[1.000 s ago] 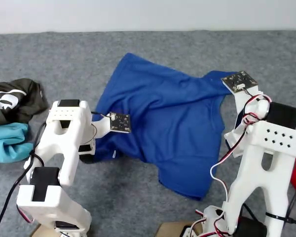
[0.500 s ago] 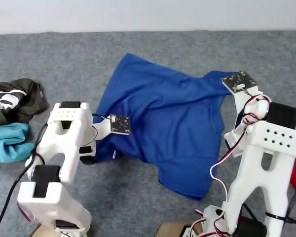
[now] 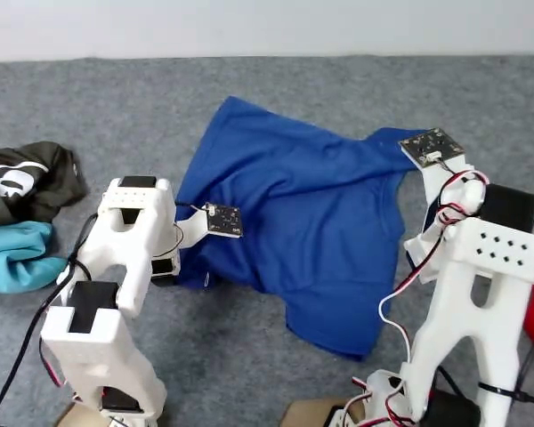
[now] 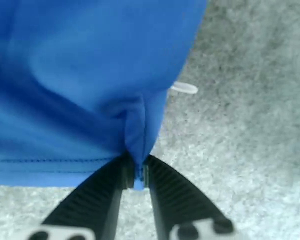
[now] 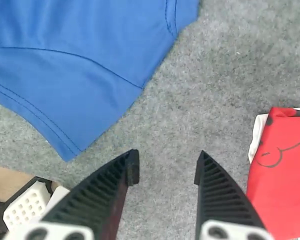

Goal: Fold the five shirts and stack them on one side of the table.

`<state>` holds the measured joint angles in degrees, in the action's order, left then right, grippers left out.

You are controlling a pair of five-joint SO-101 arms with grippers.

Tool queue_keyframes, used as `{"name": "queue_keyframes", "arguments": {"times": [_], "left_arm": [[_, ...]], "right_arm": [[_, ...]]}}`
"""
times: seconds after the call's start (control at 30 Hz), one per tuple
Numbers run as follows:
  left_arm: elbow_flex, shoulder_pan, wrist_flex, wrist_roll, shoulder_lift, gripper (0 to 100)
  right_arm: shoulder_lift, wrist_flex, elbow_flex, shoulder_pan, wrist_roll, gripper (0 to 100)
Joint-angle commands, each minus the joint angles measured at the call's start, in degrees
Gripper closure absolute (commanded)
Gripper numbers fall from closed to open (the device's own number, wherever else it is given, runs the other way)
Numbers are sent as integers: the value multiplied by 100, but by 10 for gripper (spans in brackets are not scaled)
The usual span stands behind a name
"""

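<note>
Well left of the blue shirt (image 3: 294,222): a crumpled dark shirt (image 3: 27,178) with a white print and, touching it on the near side, a bunched teal shirt (image 3: 13,256), both on the grey table (image 3: 338,98). Just left of the blue shirt, at its left edge: the left arm (image 3: 129,240), bent over the cloth. At that same edge, the left gripper (image 4: 135,174), jaws closed tight on a narrow fold of the blue shirt's hem, the fabric gathered into a small ridge above the pinch. Close beside the pinch, a small pale tab (image 4: 182,89) poking out from under the blue cloth. Then the blue shirt itself, spread on the table between the two arms, mostly flat but rumpled, with creases across it. At the blue shirt's right edge: the right arm (image 3: 481,258), upright. Just off a corner of the blue shirt, over bare grey table: the right gripper (image 5: 164,167), jaws partly open, nothing between them. Right of the blue shirt and apart from it: a red shirt (image 5: 282,165) with a white edge
</note>
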<state>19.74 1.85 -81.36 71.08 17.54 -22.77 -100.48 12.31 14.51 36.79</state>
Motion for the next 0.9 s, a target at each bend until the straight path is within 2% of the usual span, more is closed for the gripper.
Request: {"name": "queue_keyframes", "arguments": {"times": [0.0, 0.23, 0.4, 0.63, 0.73, 0.87], "left_arm": [[-180, -44, -9, -273, -387, 998], [-171, -18, 756, -1257, -624, 998], [-154, -26, 1037, -1653, -615, 998], [-136, -35, 1266, -1943, -607, 998], [-136, -35, 1380, -1996, -466, 998], [-251, -62, 1635, -2356, -97, 998]], "right_arm": [[-295, -251, -53, 48, -53, 812], [-725, -251, 747, 40, 9, 813], [-1086, -242, 1653, -84, 615, 813], [-1121, -22, 2760, -998, 615, 812], [-1086, 567, 3147, -1130, -9, 811], [-919, 1218, 3613, -1657, -932, 811]]}}
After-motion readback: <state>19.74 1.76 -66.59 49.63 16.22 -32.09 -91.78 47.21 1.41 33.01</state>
